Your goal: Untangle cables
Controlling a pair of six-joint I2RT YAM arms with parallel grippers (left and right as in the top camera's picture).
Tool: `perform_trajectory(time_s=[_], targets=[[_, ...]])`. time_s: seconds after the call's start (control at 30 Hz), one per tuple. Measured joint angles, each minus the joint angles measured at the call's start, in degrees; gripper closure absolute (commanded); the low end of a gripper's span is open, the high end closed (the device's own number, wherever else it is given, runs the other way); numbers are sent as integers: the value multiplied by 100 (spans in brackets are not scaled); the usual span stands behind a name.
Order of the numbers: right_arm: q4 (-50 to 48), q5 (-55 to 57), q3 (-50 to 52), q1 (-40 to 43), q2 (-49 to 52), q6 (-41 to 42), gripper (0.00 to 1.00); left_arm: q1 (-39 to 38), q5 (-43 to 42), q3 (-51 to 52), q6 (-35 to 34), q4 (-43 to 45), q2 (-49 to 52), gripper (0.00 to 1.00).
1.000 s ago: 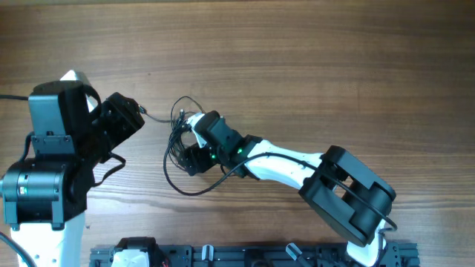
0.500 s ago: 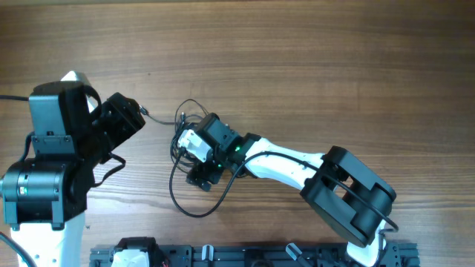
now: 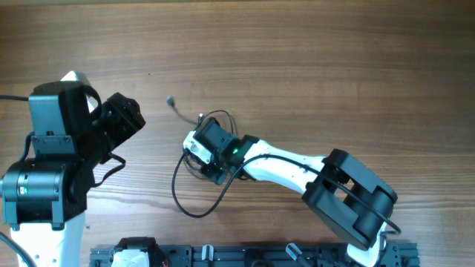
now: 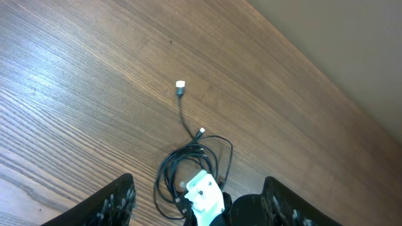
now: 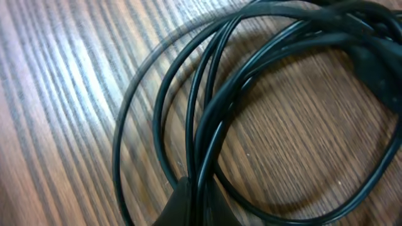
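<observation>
The jaws of my left gripper [image 3: 126, 117] stand wide apart with nothing between them. The gripper hangs over the left part of the wooden table [image 3: 319, 52], well apart from the cables [image 5: 204, 150]. In my left wrist view its two dark fingers [image 4: 119, 201] fill the bottom corners, and the cords show further out between them.

Moving right, a loose end of one cord lies stretched on the wood, tipped by a small pale plug [image 3: 170, 100]. It points up and to the left, away from the main bunch. The left wrist view shows a second, smaller connector [image 4: 201, 131] with a light tip, close to where this strand meets the bunch.

Next comes the bunch itself: several thin dark cords wound in overlapping rings near the middle of the table. One long loop [image 3: 175, 189] of my right arm's own cable sags toward the near edge.

The jaws of my right gripper [image 3: 202, 154] sit on this bunch, closed around a few strands. My right wrist view shows it close up: the cords curve across the wood grain, and several run together into the pinched dark tip at the bottom. They cross and overlap, so I cannot tell one cord from another. My right arm [image 3: 297, 169], white and black, reaches off toward the lower right.
</observation>
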State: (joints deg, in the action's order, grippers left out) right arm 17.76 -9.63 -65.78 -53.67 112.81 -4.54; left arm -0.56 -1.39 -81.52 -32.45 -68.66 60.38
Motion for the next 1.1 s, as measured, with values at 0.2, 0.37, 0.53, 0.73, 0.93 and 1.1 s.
perform_trajectory(time_s=[0.2, 0.37, 0.53, 0.73, 0.93, 1.1], targets=[[-155, 140, -11, -2, -20, 669, 96, 0, -2, 0, 0, 2, 0, 34], [28, 146, -195, 28, -415, 905, 96, 0, -2, 0, 0, -17, 0, 34], [61, 168, -361, 52, -1670, 968, 96, 0, 0, 0, 0, -50, 0, 33], [317, 179, -448, 52, -2955, 968, 96, 0, -2, 0, 2, -59, 0, 31], [741, 321, -457, 52, -3368, 922, 96, 0, -105, 0, 0, -90, 7, 41], [684, 439, -457, 52, -3368, 920, 96, 0, -413, 0, 195, -127, 136, 46]])
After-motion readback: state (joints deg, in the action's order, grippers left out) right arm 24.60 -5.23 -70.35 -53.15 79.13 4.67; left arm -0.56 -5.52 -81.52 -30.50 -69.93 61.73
